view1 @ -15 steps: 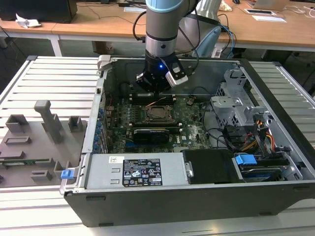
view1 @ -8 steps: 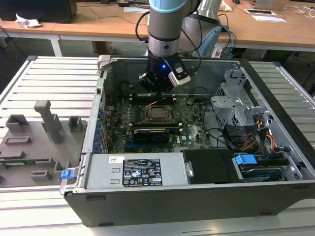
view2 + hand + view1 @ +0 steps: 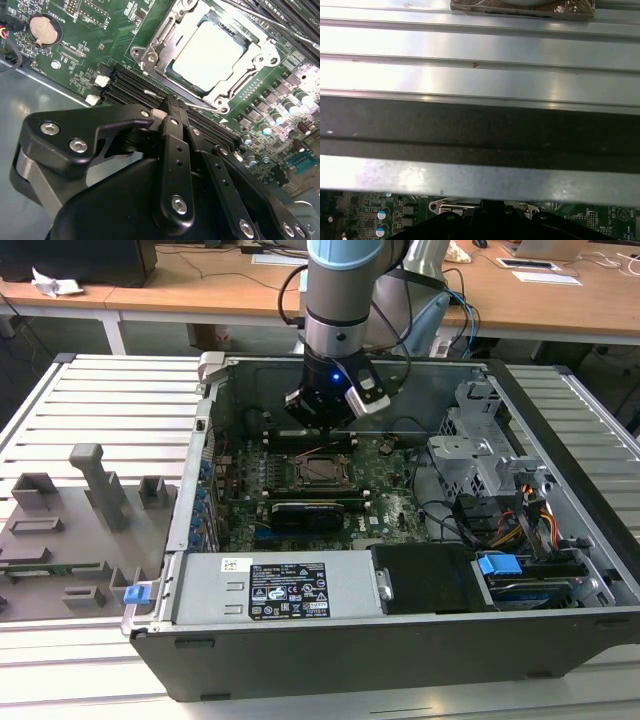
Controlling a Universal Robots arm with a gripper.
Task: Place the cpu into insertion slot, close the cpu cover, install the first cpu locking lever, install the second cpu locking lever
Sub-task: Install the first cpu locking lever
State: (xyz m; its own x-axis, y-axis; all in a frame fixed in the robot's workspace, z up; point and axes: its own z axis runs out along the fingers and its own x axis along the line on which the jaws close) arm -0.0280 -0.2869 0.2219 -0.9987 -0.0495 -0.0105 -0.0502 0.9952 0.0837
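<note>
1. Workbench of ribbed grey metal slats [image 3: 110,400], carrying an open dark computer case [image 3: 560,540] and, at the exterior view's left, a grey moulded fixture tray [image 3: 70,520].
2. Green motherboard [image 3: 390,500] lying flat on the floor of the case; a black graphics card [image 3: 315,510] stands in it just in front of the socket, and a grey power supply box with a white label [image 3: 280,590] lies along the near wall.
3. Arm with a silver-and-blue wrist [image 3: 340,290] reaching down into the case from behind.
4. Black gripper [image 3: 172,107] with its fingers [image 3: 175,130] drawn close together; they appear to pinch nothing, though their tips are partly hidden by the gripper body. It hovers low over the black memory slots [image 3: 130,85] just beside the socket.
5. Small square insertion slot with a silver metal rim [image 3: 150,55], near the middle of the motherboard.
6. Thin silver frame of the cpu cover [image 3: 260,55], lying closed over the slot.
7. Pale silver-beige square cpu [image 3: 207,52], seated in the slot and showing through the cover's cut-out.
8. Round silver coin battery [image 3: 44,29], well apart from the socket.
</note>
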